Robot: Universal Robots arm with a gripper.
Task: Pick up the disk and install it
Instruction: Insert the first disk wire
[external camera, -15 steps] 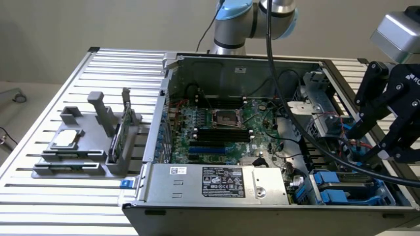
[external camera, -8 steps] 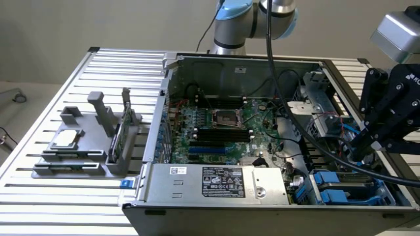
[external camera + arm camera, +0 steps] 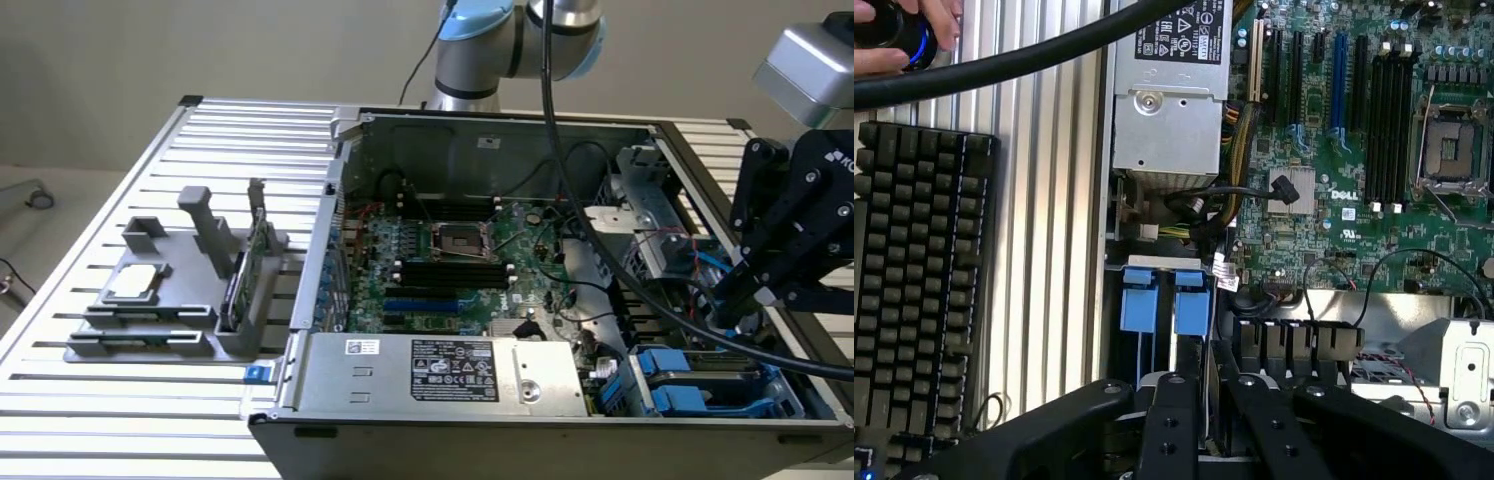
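In the wrist view my gripper (image 3: pixel 1211 405) has its two black fingers (image 3: pixel 1172 425) drawn close on a thin slab standing edge-on in the drive bay. This is the disk (image 3: pixel 1210 365), with the blue carrier tabs (image 3: pixel 1190 305) just beyond the fingers. In the exterior view the gripper (image 3: pixel 737 318) reaches down into the open computer case (image 3: pixel 334 250) at its right side. It hangs over the bay where the blue carrier pieces (image 3: pixel 674 385) show. Most of the disk's flat face is hidden.
The motherboard (image 3: pixel 441 270) and the grey power supply (image 3: pixel 441 370) fill the case. A thick black cable (image 3: pixel 627 290) crosses to the gripper. A grey fixture (image 3: pixel 174 290) stands on the slatted table (image 3: pixel 107 400). A keyboard (image 3: pixel 914 290) and a hand (image 3: pixel 914 25) lie beside the case.
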